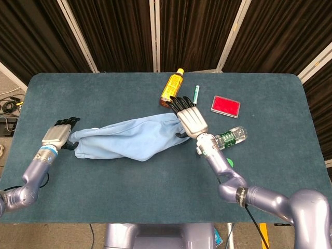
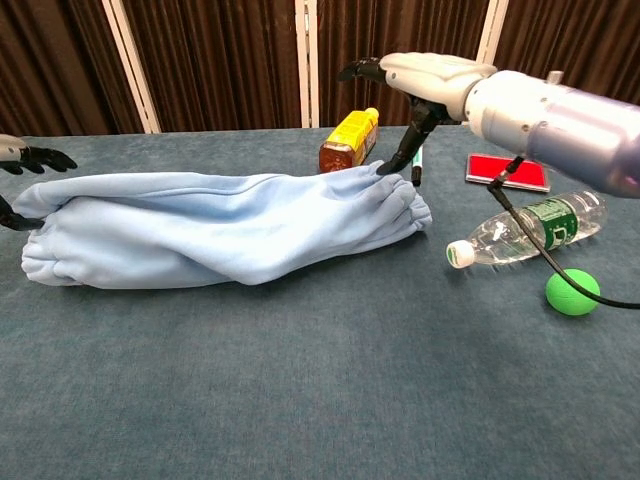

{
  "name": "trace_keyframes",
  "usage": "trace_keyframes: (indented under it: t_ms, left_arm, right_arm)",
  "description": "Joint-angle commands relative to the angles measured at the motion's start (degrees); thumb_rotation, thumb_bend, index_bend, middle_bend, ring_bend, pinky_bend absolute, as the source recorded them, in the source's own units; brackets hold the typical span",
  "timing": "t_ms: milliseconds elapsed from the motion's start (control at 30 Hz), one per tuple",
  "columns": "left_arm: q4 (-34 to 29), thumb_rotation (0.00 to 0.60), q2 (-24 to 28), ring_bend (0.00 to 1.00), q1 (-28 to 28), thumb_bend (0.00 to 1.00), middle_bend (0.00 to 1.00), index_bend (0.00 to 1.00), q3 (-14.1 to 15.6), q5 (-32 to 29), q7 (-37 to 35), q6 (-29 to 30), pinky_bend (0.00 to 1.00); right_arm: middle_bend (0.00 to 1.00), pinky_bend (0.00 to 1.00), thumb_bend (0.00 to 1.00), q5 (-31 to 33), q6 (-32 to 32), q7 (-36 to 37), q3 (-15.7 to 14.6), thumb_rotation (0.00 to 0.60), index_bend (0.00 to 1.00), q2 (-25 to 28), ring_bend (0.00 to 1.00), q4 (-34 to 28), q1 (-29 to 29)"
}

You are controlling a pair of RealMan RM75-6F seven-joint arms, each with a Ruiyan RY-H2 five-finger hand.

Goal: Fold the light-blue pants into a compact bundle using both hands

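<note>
The light-blue pants lie on the table as a long folded roll running left to right. My right hand hovers over the roll's right end with its fingers spread. One dark fingertip reaches down to the cloth, and the hand holds nothing. My left hand sits at the roll's left end with its fingers stretched out and apart. It is against the cloth's edge but does not grip it.
Behind the pants' right end lie an orange bottle and a green pen. A red box, a clear water bottle and a green ball lie right of the pants.
</note>
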Motion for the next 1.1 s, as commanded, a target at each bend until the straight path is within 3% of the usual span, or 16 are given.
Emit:
trace_keyframes:
  t_ms: [33,267,433,633,733,833,1100]
  left_arm:
    - [-0.7,0.6,0.8,0.0,2.6,0.04,0.0,0.0,-0.9,6.0,-4.2,4.6,0.0]
    - [-2.8,0.6,4.6,0.0,6.5,0.04,0.0,0.0,0.0,16.8,-10.3,9.4,0.0]
    - [-3.9,0.6,7.7,0.0,8.8,0.04,0.0,0.0,2.8,27.4,-13.5,12.7,0.0]
    - [-1.1,0.6,9.0,0.0,10.4,0.04,0.0,0.0,6.2,40.5,-17.4,18.5,0.0]
    - [3.8,0.6,8.5,0.0,11.0,0.04,0.0,0.0,9.2,49.2,-22.3,22.7,0.0]
    - [12.6,0.6,6.3,0.0,11.0,0.04,0.0,0.0,12.2,57.8,-25.9,28.1,0.0]
    - [33.2,0.6,-2.5,0.0,9.5,0.04,0.0,0.0,16.7,70.5,-29.8,39.6,0.0]
  right_arm:
    - [0.01,0.0,0.0,-3.4,3.2,1.9,-2.0,0.6,0.08,3.9,0.03,-5.0,-3.0]
    - [0.01,0.0,0.0,-9.7,10.4,5.2,-5.7,0.6,0.08,12.3,0.03,-14.7,-9.5]
    - [0.02,0.0,0.0,-14.2,16.8,8.1,-9.3,0.6,0.08,19.5,0.03,-22.0,-15.9]
    - [0.02,0.0,0.0,-18.8,23.4,9.9,-13.5,0.6,0.08,24.3,0.03,-23.9,-22.4]
    - [0.02,0.0,0.0,-20.9,27.3,11.6,-15.4,0.6,0.08,25.4,0.02,-21.8,-26.0]
    - [0.02,0.0,0.0,-20.9,30.8,15.6,-16.4,0.6,0.08,25.7,0.01,-20.0,-29.7]
    - [0.0,0.0,0.0,-19.7,36.5,21.4,-17.6,0.6,0.07,25.9,0.0,-18.0,-37.1]
